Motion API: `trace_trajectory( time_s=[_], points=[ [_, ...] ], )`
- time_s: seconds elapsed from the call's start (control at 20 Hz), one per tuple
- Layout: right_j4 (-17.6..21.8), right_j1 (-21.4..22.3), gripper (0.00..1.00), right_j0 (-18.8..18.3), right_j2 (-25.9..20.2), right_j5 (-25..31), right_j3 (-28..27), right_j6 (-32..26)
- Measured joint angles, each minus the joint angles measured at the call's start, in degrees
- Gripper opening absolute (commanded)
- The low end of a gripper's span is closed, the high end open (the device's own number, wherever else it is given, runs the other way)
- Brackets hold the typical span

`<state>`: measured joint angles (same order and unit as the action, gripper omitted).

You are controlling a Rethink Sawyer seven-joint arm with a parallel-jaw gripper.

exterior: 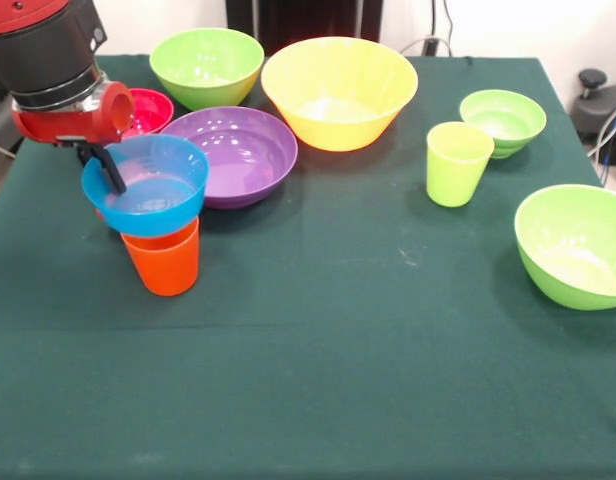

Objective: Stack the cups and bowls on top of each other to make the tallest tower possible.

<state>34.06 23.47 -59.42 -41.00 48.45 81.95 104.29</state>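
Tower (pixel 153 225): blue bowl (pixel 148 185) held over orange cup (pixel 164 262); gripper (pixel 110 168) clamped on the bowl's rim. Remaining loose, unstacked, beyond and beside this landmark: purple bowl (pixel 238 152), yellow bowl (pixel 338 90), green cup (pixel 457 162).

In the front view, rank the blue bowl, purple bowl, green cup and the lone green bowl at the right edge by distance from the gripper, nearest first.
From the gripper:
1. Blue bowl, right at it, over the orange cup.
2. Purple bowl, just beside.
3. Green cup, across the table.
4. Green bowl, right edge.

seven bowls (pixel 338 90), two cups (pixel 164 260)
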Motion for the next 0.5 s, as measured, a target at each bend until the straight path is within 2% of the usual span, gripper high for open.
trace_trajectory(
  time_s=[0.5],
  points=[
    [-0.05,0.01,0.0,0.7,-0.22,0.0,0.25,0.0]
  ],
)
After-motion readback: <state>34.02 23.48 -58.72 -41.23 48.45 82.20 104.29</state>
